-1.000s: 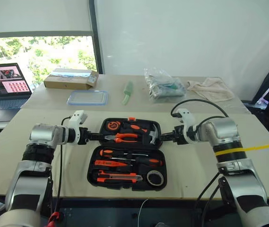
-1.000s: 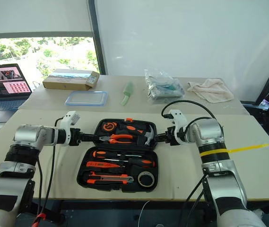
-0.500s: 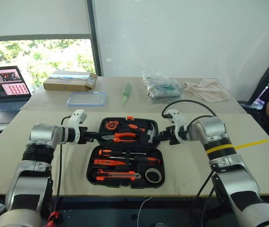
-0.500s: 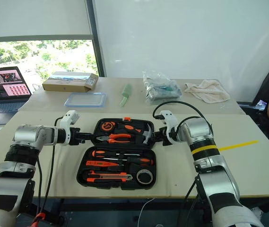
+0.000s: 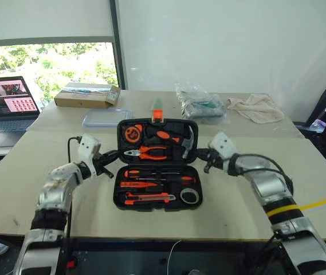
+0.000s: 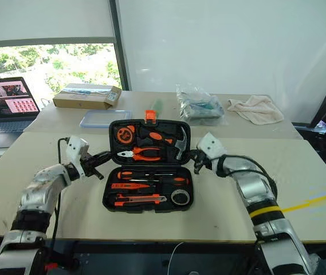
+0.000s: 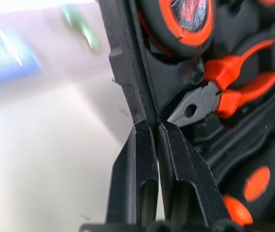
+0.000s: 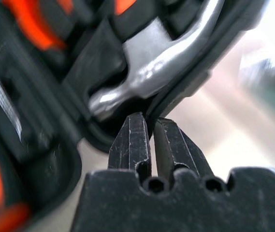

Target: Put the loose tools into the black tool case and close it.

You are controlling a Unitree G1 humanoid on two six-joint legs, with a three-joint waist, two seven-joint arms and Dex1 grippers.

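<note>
though half raised, black moulded tool case [image 5: 157, 197] lid rim pinched in left gripper [image 5: 112, 158] and right gripper [image 5: 203, 156]

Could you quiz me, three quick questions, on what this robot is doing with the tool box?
1. True or false: the lid of the black tool case is lying flat on the table.
2. What does each gripper pinch?
A) a screwdriver
B) a side edge of the lid
C) the towel
3. Fill in: the tape roll sits in the case's ____ half.

Key:
1. False; it stands tilted up.
2. B; the left gripper and right gripper are each shut on a lid edge.
3. Lower, at the corner nearest the right arm.
</note>
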